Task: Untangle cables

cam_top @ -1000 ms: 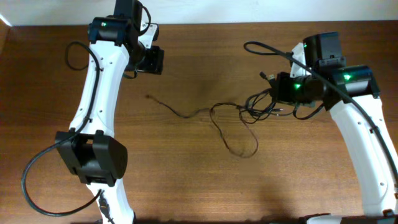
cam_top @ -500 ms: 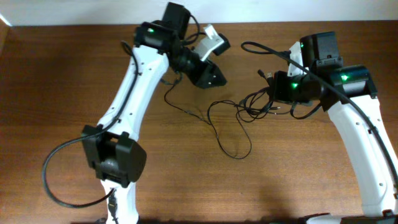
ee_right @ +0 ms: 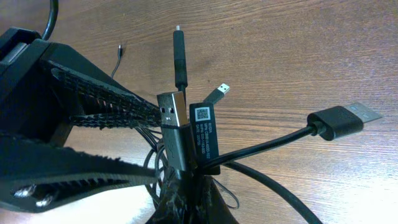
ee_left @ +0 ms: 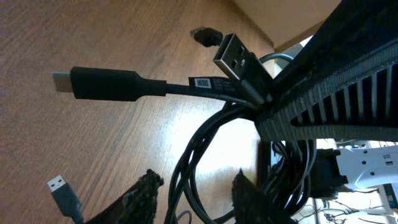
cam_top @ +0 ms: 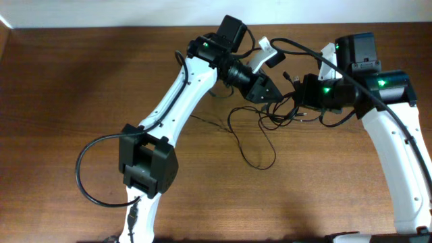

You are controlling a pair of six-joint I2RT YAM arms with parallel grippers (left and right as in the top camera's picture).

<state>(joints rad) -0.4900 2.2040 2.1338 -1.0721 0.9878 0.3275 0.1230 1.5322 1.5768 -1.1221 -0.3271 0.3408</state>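
The cables (cam_top: 283, 111) are a black knot, with one thin strand (cam_top: 260, 158) looping toward the table's front. My right gripper (cam_top: 299, 100) is shut on the knot. In the right wrist view its fingers (ee_right: 193, 205) pinch the strands just below a silvery USB plug (ee_right: 171, 115) and a labelled cord (ee_right: 204, 134). My left gripper (cam_top: 268, 91) has reached across to the knot's left side. In the left wrist view (ee_left: 198, 199) its jaws stand apart with several strands (ee_left: 186, 168) running between them. A black plug (ee_left: 102, 83) sticks out to the left.
The wooden table (cam_top: 81, 81) ends at a pale wall along the back. The left arm (cam_top: 175, 101) stretches diagonally across the middle. Loose plugs (ee_right: 339, 121) fan out around the knot. The right gripper's ribbed finger (ee_left: 336, 81) crowds the left wrist view.
The left arm has swung from the far left across to the knot and its jaws have narrowed around the strands. The thin trailing strand has shifted right. The right arm has barely moved.
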